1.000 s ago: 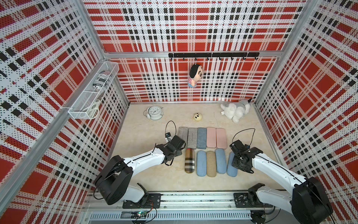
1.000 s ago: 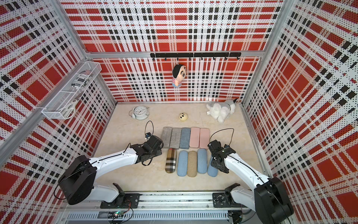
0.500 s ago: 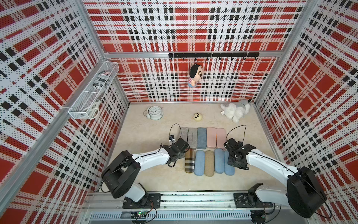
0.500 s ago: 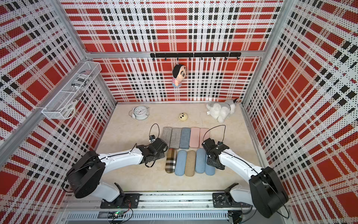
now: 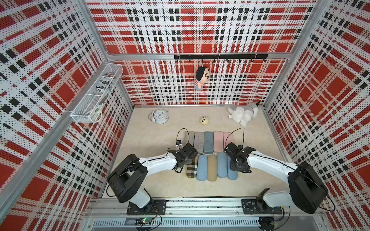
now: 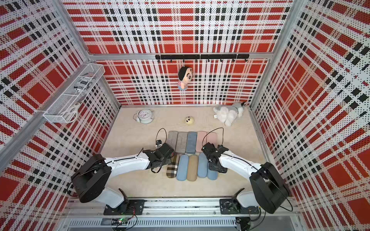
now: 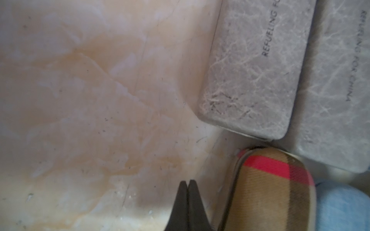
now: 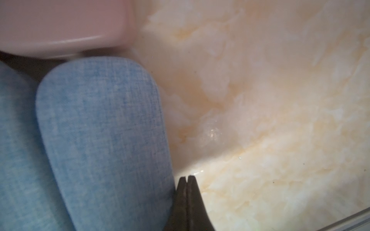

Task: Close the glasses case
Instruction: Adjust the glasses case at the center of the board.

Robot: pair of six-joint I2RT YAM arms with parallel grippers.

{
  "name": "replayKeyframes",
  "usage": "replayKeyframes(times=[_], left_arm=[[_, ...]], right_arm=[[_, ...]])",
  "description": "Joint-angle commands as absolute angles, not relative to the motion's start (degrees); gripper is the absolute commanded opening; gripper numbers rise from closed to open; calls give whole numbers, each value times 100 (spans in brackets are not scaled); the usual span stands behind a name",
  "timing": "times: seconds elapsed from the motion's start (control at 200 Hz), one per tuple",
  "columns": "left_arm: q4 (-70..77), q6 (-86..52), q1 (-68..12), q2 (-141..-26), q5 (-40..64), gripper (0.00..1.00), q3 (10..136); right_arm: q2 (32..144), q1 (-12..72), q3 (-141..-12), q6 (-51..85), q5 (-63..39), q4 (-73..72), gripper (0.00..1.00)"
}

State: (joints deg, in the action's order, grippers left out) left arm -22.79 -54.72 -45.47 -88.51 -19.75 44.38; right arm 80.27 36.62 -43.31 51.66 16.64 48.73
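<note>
On the tabletop (image 7: 80,100), front row: left gripper (image 7: 188,183), pinched together, empty, just beside plaid glasses case (image 7: 270,190); end blue glasses case (image 8: 104,130); right gripper (image 8: 187,179), likewise pinched, empty, just beside it; sideways contact risks skidding cases, not closing.

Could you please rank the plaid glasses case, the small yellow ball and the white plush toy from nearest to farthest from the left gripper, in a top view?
From the left gripper:
1. plaid glasses case, right beside it, front row.
2. small yellow ball, farther back, mid-table.
3. white plush toy, back right corner.
</note>
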Motion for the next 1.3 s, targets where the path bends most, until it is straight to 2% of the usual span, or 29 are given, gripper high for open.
replayKeyframes(times=[0.0,0.17,0.606,0.922,1.092,1.142,1.182,1.197,1.227,1.247,1.268,1.278,1.293], left_arm=[[-2362,-5589,-4588,-8585,-2063,0,4314],[-2397,-5642,-4597,-8447,-2057,0,4194],[-2398,-5726,-4605,-8475,-2072,0,4159],[-2741,-5681,-4403,-8064,-2551,0,4342],[-2840,-5384,-4157,-7690,-2947,0,4584],[-2815,-5253,-4062,-7532,-3087,13,4621],[-2779,-5153,-3946,-7416,-3193,24,4625],[-2759,-5107,-3889,-7374,-3228,33,4611],[-2702,-4989,-3739,-7290,-3232,56,4606],[-2675,-4909,-3637,-7257,-3191,70,4597],[-2667,-4843,-3481,-7219,-3139,96,4599],[-2660,-4801,-3424,-7199,-3114,100,4604],[-2660,-4746,-3321,-7180,-3085,99,4610]], right_arm=[[8343,3895,-4560,5321,1647,4658,0],[8695,4043,-4857,5449,1741,4731,0],[8653,4043,-4999,5510,1951,4959,0],[7926,4043,-5233,6239,3052,6101,0],[7432,4043,-5413,6213,3566,6266,9],[7292,4043,-5419,6159,3711,6191,16],[7182,4043,-5422,6166,3844,6138,27],[7132,4043,-5423,6164,3905,6119,31],[7042,4043,-5406,6170,4004,6059,44],[6980,4043,-5387,6170,4065,6011,57],[6918,4043,-5376,6166,4127,5955,70],[6887,4039,-5358,6162,4156,5916,76],[6843,4035,-5346,6145,4183,5862,91]])
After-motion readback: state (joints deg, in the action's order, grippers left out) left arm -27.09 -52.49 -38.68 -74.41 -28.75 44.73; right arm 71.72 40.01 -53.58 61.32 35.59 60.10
